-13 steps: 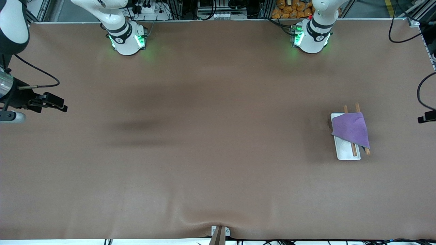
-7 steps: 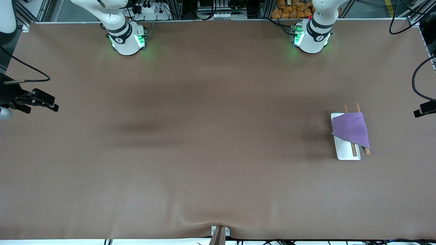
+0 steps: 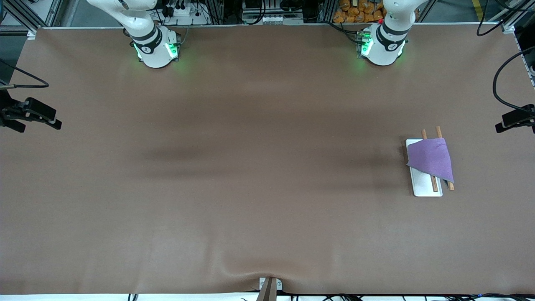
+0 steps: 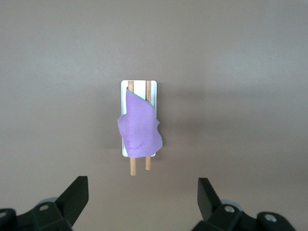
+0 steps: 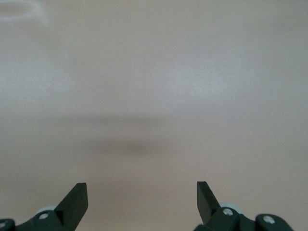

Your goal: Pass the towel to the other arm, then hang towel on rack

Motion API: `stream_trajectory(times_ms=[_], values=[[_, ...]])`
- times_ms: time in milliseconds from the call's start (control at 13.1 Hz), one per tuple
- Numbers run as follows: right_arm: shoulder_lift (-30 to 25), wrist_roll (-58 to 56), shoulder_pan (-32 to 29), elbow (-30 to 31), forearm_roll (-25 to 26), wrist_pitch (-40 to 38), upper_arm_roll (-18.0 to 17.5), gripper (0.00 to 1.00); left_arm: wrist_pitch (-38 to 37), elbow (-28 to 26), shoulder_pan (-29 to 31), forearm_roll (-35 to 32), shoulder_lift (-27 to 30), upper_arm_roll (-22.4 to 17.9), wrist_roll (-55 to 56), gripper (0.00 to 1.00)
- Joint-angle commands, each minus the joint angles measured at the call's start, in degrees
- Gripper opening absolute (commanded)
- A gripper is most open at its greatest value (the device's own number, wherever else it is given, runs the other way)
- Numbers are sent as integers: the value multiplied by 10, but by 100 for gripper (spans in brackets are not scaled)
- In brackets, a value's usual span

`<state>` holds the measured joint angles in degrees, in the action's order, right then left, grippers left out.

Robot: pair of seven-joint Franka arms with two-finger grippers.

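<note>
Towel (image 3: pixel 430 161) draped over rack (image 3: pixel 423 187), both grippers off it.

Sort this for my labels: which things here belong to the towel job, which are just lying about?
Job: towel draped over rack; left gripper and right gripper, both open.
Lying about: only the brown table.
</note>
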<state>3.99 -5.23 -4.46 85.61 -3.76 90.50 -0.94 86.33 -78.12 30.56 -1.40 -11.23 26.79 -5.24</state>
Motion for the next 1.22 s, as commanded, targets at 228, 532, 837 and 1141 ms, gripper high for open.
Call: stream_trajectory(times_ms=[228,532,837,1141], values=[[-28,79,20,25,1,-7,-6,100,-4,-16,-51,-12,30,-28,9,100],[-22,78,19,9,3,-11,-4,100,-8,-24,-208,-5,51,-161,34,100],[-19,80,23,-14,17,-12,-6,100,-8,-58,-276,5,77,-213,35,100],[-18,80,23,-14,20,-12,-6,100,0,-93,-278,10,102,-214,31,100]])
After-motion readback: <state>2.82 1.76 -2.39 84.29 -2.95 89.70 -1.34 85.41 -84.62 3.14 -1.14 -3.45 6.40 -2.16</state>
